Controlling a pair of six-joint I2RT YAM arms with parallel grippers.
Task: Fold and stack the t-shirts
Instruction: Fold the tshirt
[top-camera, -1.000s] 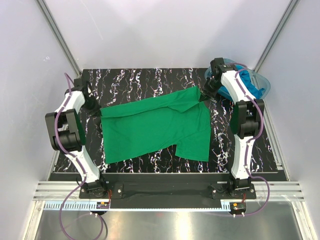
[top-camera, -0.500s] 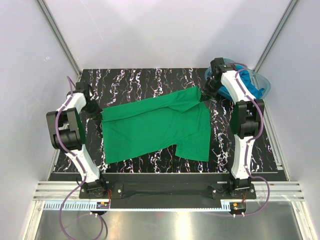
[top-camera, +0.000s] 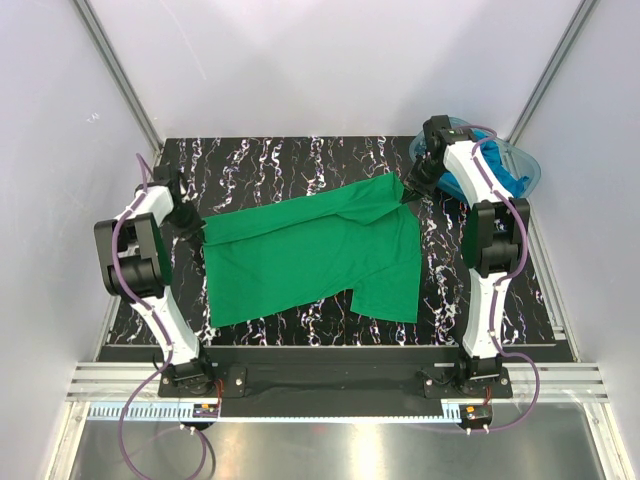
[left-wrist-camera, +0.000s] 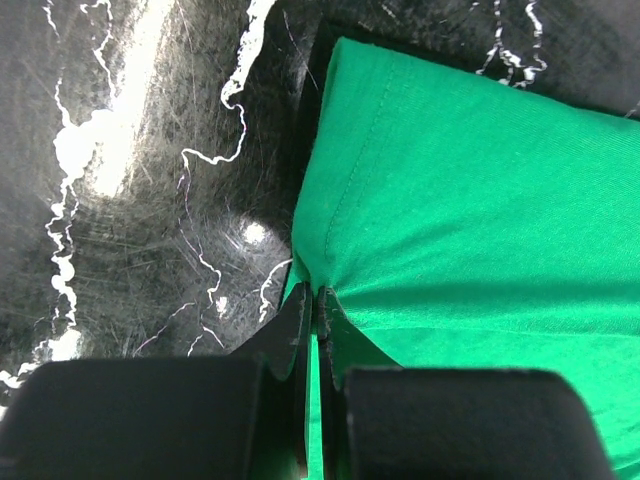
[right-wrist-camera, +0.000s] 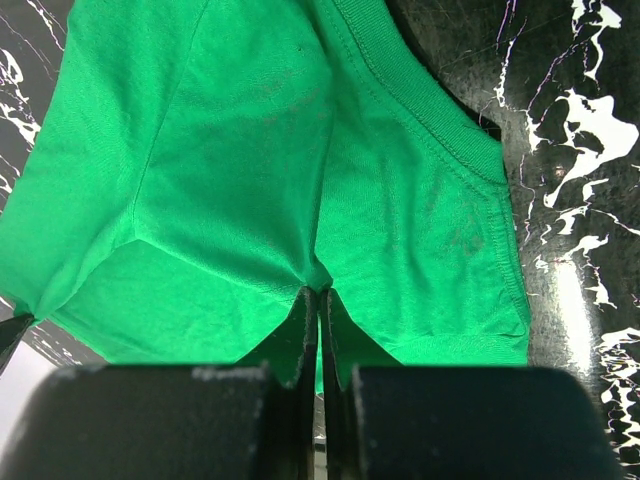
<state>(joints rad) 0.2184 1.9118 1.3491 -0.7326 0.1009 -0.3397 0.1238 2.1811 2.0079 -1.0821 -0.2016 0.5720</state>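
The green t-shirt (top-camera: 310, 250) lies spread on the middle of the black table (top-camera: 300, 160). Its long way goes left to right and slants away toward the far right. The left gripper (left-wrist-camera: 318, 300) is shut tight on its left edge. The right gripper (right-wrist-camera: 320, 295) pinches the far right corner, near the neck band. Farthest back, blue t-shirts (top-camera: 503, 170) sit in a tub (top-camera: 535, 165), only partly in view.

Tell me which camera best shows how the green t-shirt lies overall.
Top external: the whole green t-shirt is visible, spread across the table. Left wrist shows only the edge pinched in the left gripper; right wrist shows the collar area pinched in the right gripper.
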